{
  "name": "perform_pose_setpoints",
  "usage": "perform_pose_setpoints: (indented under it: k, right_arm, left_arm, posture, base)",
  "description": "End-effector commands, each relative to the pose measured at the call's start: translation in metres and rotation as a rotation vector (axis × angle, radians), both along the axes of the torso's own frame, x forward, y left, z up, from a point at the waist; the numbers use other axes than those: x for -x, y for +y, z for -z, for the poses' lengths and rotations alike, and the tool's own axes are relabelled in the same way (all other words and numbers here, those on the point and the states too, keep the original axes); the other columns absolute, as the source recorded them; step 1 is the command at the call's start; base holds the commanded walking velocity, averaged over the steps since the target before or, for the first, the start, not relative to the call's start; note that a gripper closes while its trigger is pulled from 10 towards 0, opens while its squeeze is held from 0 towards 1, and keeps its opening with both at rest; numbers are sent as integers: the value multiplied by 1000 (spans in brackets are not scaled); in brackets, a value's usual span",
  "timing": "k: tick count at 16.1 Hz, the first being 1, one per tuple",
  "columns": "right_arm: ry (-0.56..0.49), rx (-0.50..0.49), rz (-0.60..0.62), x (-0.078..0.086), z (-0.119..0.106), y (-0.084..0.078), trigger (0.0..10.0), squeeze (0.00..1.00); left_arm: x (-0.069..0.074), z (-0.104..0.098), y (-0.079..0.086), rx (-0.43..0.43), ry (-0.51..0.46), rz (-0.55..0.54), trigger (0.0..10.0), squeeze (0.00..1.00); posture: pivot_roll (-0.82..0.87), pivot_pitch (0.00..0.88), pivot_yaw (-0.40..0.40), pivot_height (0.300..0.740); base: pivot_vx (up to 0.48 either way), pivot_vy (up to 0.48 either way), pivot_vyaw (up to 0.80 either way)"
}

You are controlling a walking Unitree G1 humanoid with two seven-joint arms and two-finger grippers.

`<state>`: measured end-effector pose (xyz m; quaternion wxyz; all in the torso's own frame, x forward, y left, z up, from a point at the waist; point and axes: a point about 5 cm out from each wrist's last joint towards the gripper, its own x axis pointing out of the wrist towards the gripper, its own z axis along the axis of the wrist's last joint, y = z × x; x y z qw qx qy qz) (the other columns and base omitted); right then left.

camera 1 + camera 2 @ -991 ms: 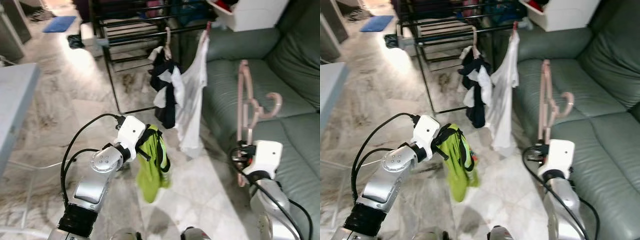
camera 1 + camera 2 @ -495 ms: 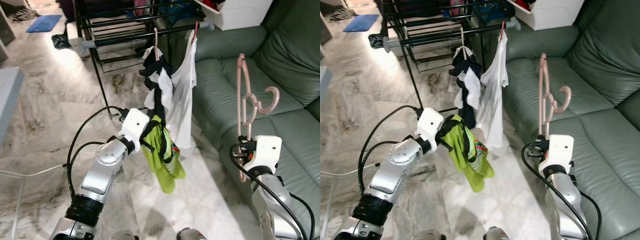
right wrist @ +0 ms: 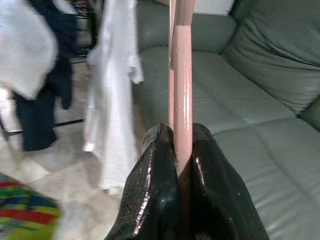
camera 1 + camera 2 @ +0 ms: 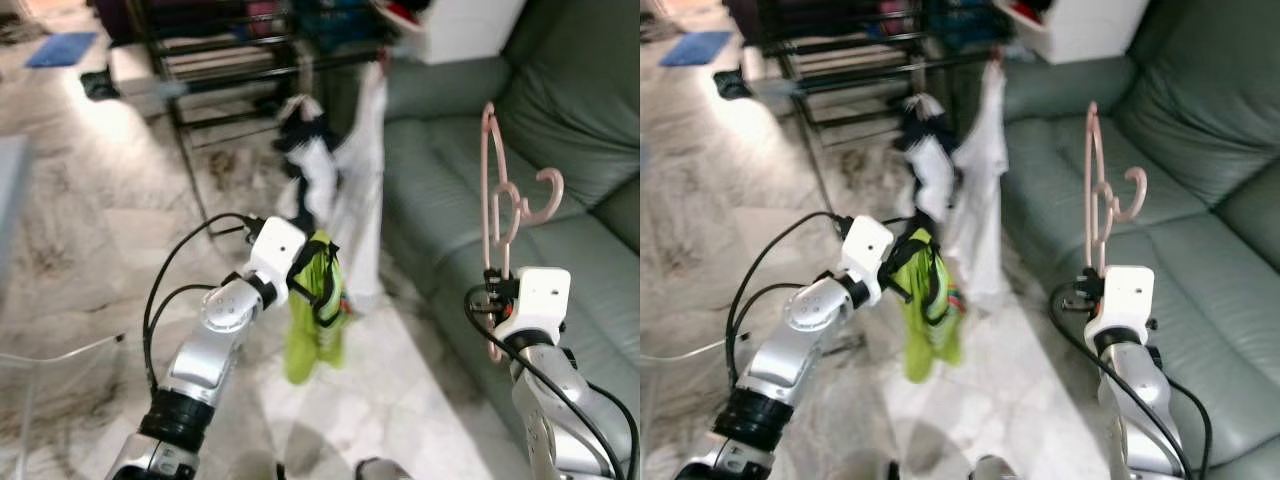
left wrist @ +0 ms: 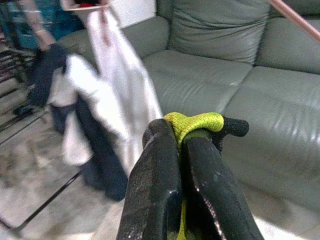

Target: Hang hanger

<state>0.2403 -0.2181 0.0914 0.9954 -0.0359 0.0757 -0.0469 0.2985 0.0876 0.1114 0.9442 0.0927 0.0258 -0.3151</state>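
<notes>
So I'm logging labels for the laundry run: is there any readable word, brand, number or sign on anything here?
None can be read: no lettering shows on the pink hanger, the green garment, the hung clothes, the sofa or either gripper.

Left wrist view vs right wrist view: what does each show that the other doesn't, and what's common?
Left wrist view alone: the left gripper with its fingers shut on a yellow-green garment.

Right wrist view alone: the right gripper shut on a pink hanger, plus a striped patch of cloth low by the floor.

Both: the green sofa, the hanging white garment and the dark-and-white garment, all blurred.
</notes>
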Motion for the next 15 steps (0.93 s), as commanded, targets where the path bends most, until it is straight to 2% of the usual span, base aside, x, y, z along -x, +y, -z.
perform_pose_setpoints:
  k: [1,5,8,9,11,12,15]
  right_arm:
    - [4,-6,-22,0,0,5,10000,0]
    - [-3,-8,-31,-1,0,7,10000,0]
    - [3,-18,-64,0,2,13,10000,0]
    - [26,-14,-70,2,5,14,10000,0]
    - [83,0,-99,5,13,14,10000,0]
    - [105,4,-116,6,15,14,10000,0]
    - [168,23,-253,9,18,15,10000,0]
  left_arm:
    - [-2,-4,1,1,-23,-1,10000,0]
    - [0,-4,0,2,-22,3,10000,0]
    - [-1,-5,0,-22,-62,-15,10000,0]
    - [-9,-8,6,-78,-105,-63,10000,0]
    - [-33,-20,20,-79,-142,-216,10000,0]
    - [-41,-25,24,-91,-163,-260,10000,0]
    - [-48,-26,30,-129,-176,-289,10000,0]
  posture:
    - [-84,36,12,740]
    - [-82,41,13,740]
    - [-80,42,15,740]
    - [-77,41,15,740]
    - [-75,42,12,740]
    - [-77,42,14,740]
    - [-81,43,27,740]
  base:
    - [0,382,0]
    - [0,362,0]
    - [0,0,0]
    - [0,0,0]
    - [0,0,0]
    - [0,0,0]
    - [0,0,0]
